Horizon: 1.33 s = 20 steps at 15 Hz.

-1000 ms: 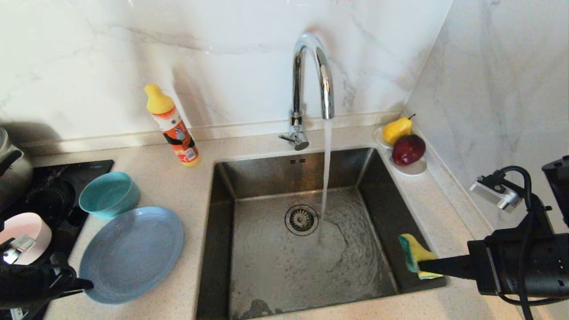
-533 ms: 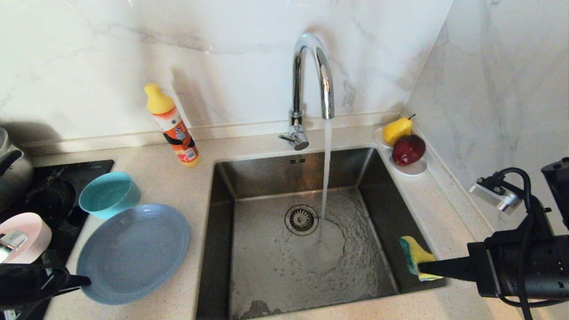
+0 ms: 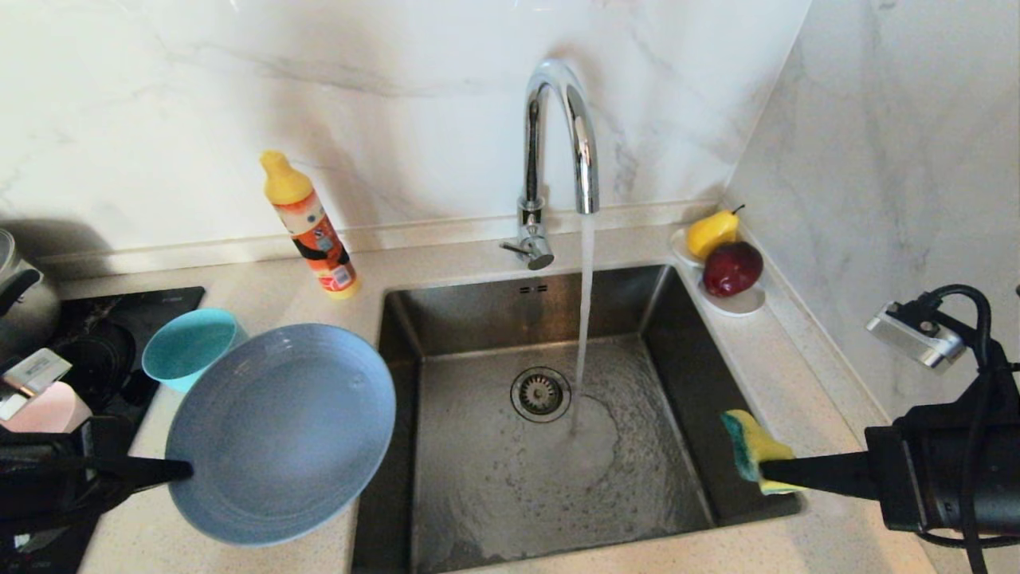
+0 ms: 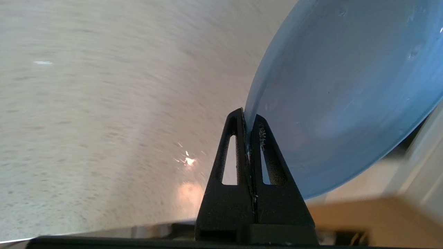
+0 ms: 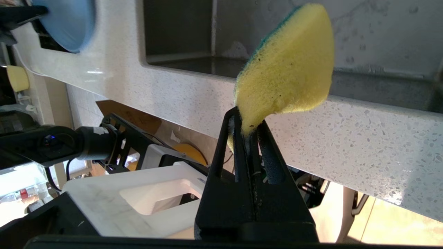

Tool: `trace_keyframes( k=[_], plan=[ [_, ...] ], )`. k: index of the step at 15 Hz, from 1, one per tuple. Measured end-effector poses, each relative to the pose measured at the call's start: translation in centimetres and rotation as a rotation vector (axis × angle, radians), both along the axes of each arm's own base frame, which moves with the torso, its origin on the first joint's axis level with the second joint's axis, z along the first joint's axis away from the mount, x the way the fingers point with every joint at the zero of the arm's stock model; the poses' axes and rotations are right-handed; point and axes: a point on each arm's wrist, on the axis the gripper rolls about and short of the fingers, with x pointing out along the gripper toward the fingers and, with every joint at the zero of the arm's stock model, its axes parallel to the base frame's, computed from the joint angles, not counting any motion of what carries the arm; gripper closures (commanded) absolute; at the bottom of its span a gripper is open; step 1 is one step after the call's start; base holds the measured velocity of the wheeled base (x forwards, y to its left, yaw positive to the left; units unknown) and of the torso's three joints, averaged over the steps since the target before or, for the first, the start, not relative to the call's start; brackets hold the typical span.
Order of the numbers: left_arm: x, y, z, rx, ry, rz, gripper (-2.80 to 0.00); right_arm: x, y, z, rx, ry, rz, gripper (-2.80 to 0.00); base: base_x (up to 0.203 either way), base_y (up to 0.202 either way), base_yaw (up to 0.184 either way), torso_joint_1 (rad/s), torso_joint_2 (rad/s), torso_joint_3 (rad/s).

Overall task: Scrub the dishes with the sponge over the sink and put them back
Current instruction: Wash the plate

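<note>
The blue plate [image 3: 283, 430] hangs tilted above the counter at the sink's [image 3: 550, 446] left edge, its rim pinched between the closed fingers of the left gripper [image 3: 179, 472]. The right gripper [image 3: 769, 472] clamps the sponge [image 3: 753, 454] over the sink's right rim. The plate partly hides the teal bowl [image 3: 187, 347]; the pink bowl [image 3: 48, 408] is mostly covered by the left arm
</note>
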Motion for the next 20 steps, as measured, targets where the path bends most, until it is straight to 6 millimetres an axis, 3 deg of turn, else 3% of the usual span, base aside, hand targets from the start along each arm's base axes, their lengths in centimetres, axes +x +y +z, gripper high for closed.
trace_keyframes(
  k=[4, 8, 14, 20],
  plan=[
    [2.6, -5.1, 1.2, 0.115, 0.039, -0.164, 0.00, -0.7, -0.3, 0.6, 0.014, -0.033, 0.000, 0.00, 0.000, 0.000, 0.000, 0.000, 0.00, 0.000],
    [6.0, -10.5, 2.6, 0.093, 0.049, -0.243, 0.00, -0.9, -0.4, 0.5, 0.011, -0.031, 0.001, 0.00, 0.000, 0.000, 0.000, 0.000, 0.00, 0.000],
    [10.1, -17.4, 1.4, 0.036, 0.042, -0.343, 0.00, -1.0, -0.6, 0.7, 0.016, -0.034, -0.014, 0.00, 0.000, 0.000, 0.000, 0.000, 0.00, 0.000],
    [14.8, -21.1, -1.0, 0.017, 0.026, -0.349, 0.00, -1.3, -0.8, 1.1, 0.023, -0.061, -0.015, 0.00, 0.000, 0.000, 0.000, 0.000, 0.00, 0.000]
  ],
)
